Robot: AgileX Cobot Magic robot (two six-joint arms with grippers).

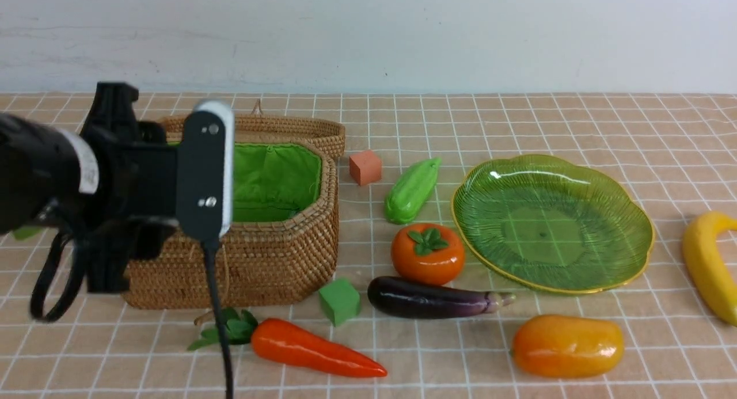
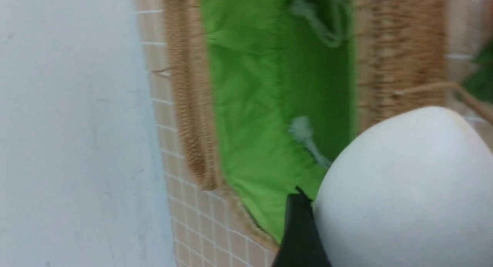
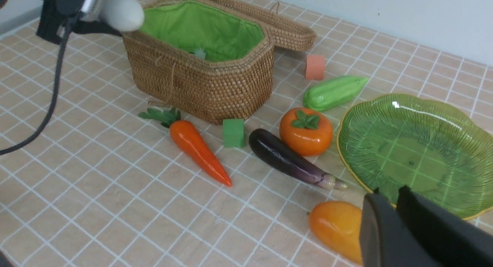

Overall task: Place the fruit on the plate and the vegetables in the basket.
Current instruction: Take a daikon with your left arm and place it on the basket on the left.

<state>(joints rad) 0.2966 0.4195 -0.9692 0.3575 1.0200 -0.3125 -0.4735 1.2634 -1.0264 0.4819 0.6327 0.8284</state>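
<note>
Holding the white radish (image 2: 404, 190) in my left gripper (image 3: 96, 12), jaws spread wide around its body. Skin is smooth, matte and off-white, and the end is rounded. It hangs by the left end of the basket (image 1: 276, 261), about level with the rim, not inside.

Basket: brown woven wicker, elongated with cut corners, bright green cloth lining (image 1: 276, 180). The lid (image 1: 299, 128) is thrown back and lies behind it.

Plate (image 1: 627, 215): shallow translucent green, ribbed, wavy outline, thin gold rim. It sits to the right of the basket with nothing on it.

On the checked cloth:
- gourd (image 1: 411, 190), light green and ridged, between basket and plate
- persimmon (image 1: 428, 254), glossy orange with a green leaf cap, just beside the plate's near-left edge
- eggplant (image 1: 429, 297), dark purple, lying just in front of the persimmon
- carrot (image 1: 314, 348), orange, with its leaves at the basket's front foot
- mango (image 1: 567, 345), orange-yellow, in front of the plate
- banana (image 1: 707, 263), yellow, right of the plate at the view's edge
- orange cube (image 1: 365, 167) by the lid and green cube (image 1: 339, 300) by the basket's front corner

Right gripper (image 3: 396, 213): fingers closed together, empty, raised in front of the mango and the plate's near rim.
</note>
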